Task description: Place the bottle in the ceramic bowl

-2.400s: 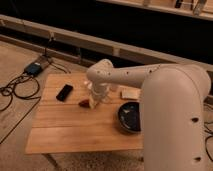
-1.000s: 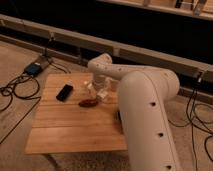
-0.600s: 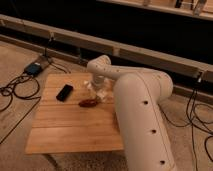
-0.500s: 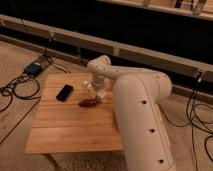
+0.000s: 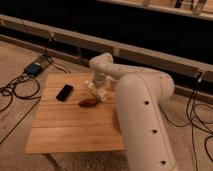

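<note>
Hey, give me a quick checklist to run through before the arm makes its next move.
1. The gripper low over the table, near its middle: ok.
2. The bottle held: cannot tell.
3. The ceramic bowl in sight: not ok, the arm covers the table's right side.
4. The black flat object apart from the gripper: ok.
5. The reddish-brown object close beside the gripper, clearance: cannot tell.

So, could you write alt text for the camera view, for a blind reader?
A white robot arm reaches over a wooden table, with its gripper low near the middle of the top. A flat black object and a small reddish-brown object lie beside it.
</note>
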You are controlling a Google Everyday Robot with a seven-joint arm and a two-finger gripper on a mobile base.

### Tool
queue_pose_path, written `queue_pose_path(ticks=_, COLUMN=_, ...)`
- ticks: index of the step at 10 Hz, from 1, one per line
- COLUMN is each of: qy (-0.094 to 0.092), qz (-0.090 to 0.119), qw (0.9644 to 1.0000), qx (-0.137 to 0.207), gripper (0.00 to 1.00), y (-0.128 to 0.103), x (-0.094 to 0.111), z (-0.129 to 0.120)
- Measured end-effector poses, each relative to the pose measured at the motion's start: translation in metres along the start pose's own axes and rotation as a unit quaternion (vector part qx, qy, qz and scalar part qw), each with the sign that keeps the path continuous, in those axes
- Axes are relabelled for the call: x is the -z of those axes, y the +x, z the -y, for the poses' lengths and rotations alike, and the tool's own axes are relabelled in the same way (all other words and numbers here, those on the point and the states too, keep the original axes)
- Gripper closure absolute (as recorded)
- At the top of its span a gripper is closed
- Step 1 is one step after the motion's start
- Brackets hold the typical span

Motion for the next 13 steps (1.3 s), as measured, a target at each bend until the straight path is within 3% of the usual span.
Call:
queue_pose_path(ticks=2, qy=-0.002, qz=0.006, qw=1.0000, qx=-0.005, gripper=1.00, y=0.005, x=0.015, z=-0.007)
queue_pose_path(ticks=5, qy=-0.008, qz=0.017, qw=0.9997, qx=-0.015, gripper=1.00, y=0.028, x=0.048, z=-0.023)
queue_pose_path(ticks=8, qy=-0.018, qz=0.002, qw=0.9985, qx=-0.052, gripper=1.00, y=0.082, x=0.066, z=-0.035)
queue_pose_path(ticks=10, qy=-0.010, qz=-0.013, qw=0.9939, qx=-0.109, gripper=1.00, y=0.126, x=0.069, z=-0.022)
queue_pose_path(ticks=13, qy=0.003, qz=-0.024, qw=0.9854, qx=-0.168, gripper=1.00, y=0.167, x=0.072, z=0.001)
